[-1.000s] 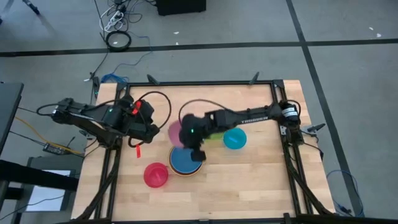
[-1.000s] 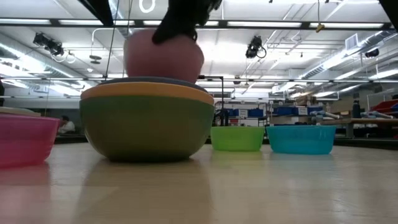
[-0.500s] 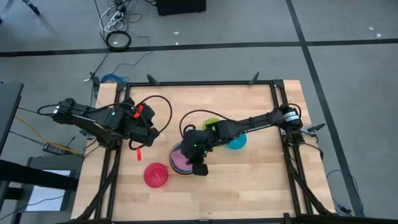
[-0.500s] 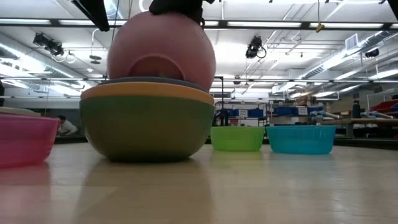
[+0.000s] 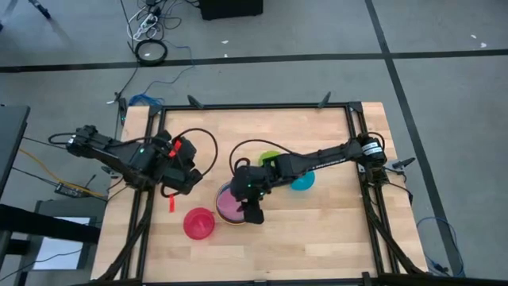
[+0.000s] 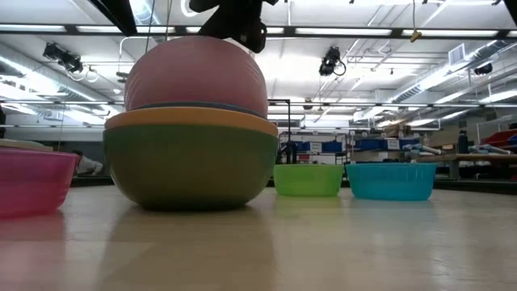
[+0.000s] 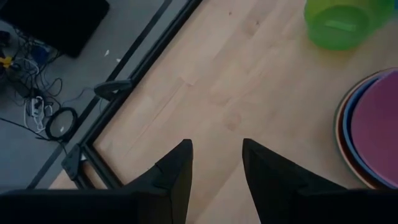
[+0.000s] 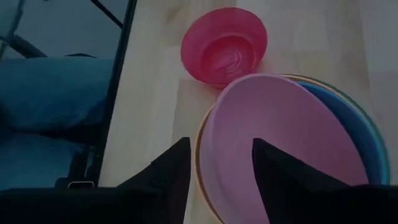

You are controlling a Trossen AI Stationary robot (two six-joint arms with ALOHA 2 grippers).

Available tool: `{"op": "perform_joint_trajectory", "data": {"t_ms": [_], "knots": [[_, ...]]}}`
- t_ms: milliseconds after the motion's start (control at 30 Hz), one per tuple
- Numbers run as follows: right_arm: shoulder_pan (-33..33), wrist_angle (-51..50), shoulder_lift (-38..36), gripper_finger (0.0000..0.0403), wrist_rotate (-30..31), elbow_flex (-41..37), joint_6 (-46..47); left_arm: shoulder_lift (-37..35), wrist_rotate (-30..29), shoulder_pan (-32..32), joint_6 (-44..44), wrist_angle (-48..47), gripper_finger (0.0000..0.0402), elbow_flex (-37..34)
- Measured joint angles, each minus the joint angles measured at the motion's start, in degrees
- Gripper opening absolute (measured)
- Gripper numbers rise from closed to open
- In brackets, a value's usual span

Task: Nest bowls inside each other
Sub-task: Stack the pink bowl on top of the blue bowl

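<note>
A stack of bowls, dark green (image 6: 190,170), orange (image 6: 190,120) and blue (image 8: 348,124), stands mid-table. The pink bowl (image 8: 280,143) lies tilted in the blue one, its rounded underside (image 6: 194,77) rising above the stack toward the near edge. My right gripper (image 8: 219,142) hangs open over the pink bowl's rim, one finger on each side of it (image 5: 252,213). My left gripper (image 7: 216,143) waits open above bare table at the left (image 5: 184,179). The red (image 5: 199,224), lime green (image 5: 270,159) and teal (image 5: 303,181) bowls stand alone on the table. My right gripper straddles the pink bowl's rim (image 8: 205,155) from above, slanting down from the far right. One finger is outside the bowl and one over its inside. Whether either finger still touches the rim, I cannot tell. The bowl rests in the blue bowl.
The red bowl (image 8: 224,46) stands just near-left of the stack. Lime green (image 6: 307,179) and teal (image 6: 391,181) stand to its far right, under my right arm. Black frame rails (image 5: 143,214) run along the table's edges, and bare wood lies near right.
My right gripper has carried the pink bowl from the far left of the stack over it, rolling as it went. The bowl has then sunk into the blue bowl and lies lower and less steeply tipped than half a second ago.
</note>
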Motion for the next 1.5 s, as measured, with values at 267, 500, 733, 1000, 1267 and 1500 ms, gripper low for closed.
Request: {"op": "perform_joint_trajectory", "data": {"t_ms": [267, 500, 733, 1000, 1267, 1500], "knots": [[-0.93, 5.62, 0.18, 0.0144, -9.61, -7.83, 6.71, 0.00, -0.02, -0.61, -0.40, 0.09, 0.0149, 0.00], [-2.69, 6.86, -0.91, 0.0137, -10.83, -6.20, 5.93, 0.00, -0.02, -0.61, -0.43, 0.10, 0.0149, 0.00], [-2.43, 7.42, -3.17, 0.0135, -8.68, -5.72, 4.39, 0.00, -0.03, -0.60, -0.42, 0.13, 0.0149, 0.00], [-0.45, 8.13, -2.73, 0.0120, -9.65, -10.61, 5.63, 0.00, -0.04, -0.61, -0.42, 0.37, 0.0149, 0.00], [-3.77, 21.70, -2.59, 0.0109, -11.17, -18.13, 7.61, 0.02, -0.06, -0.61, -0.41, 0.37, 0.0149, 0.02], [-5.86, 23.32, -3.23, 0.0110, -18.39, -18.77, 10.14, 0.02, -0.07, -0.60, -0.40, 0.35, 0.0149, 0.02]]}}
